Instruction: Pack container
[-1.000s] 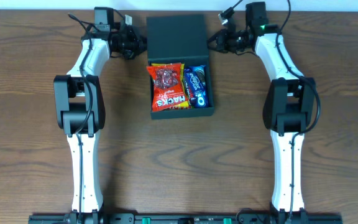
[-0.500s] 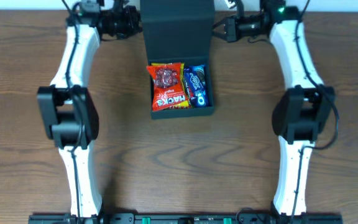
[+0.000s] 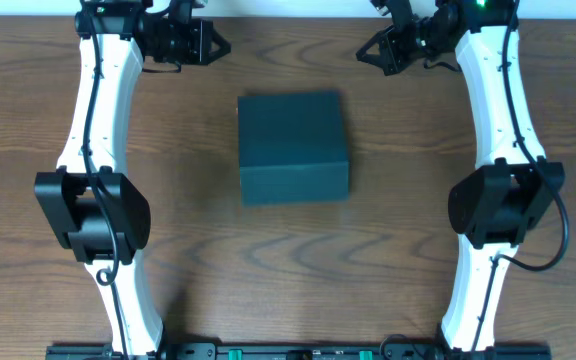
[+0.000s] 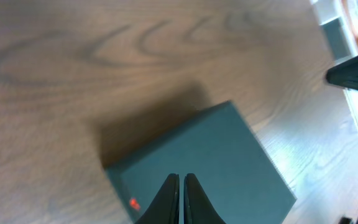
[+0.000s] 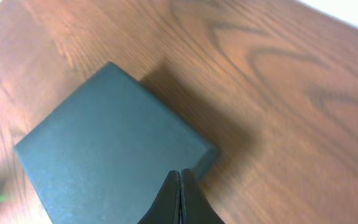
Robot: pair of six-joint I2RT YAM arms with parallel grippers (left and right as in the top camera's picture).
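Note:
The dark teal-green container [image 3: 293, 146] sits in the middle of the table with its flap lid down; nothing inside it shows. My left gripper [image 3: 211, 44] is shut and empty, raised near the far edge, off to the container's far left. My right gripper [image 3: 365, 51] is shut and empty, raised off to its far right. The left wrist view looks down on the closed container [image 4: 216, 155] past my shut gripper [image 4: 181, 178]. The right wrist view shows the container [image 5: 104, 143] below my shut gripper [image 5: 180, 174].
Brown wood-grain table [image 3: 418, 240] all around the container. Both arm bases stand at the near edge. The right arm's dark tip [image 4: 356, 71] shows at the right edge of the left wrist view.
The lid was standing open with snack packets showing; now it lies shut over them. Both grippers have lifted and drawn away from the lid toward the far edge.

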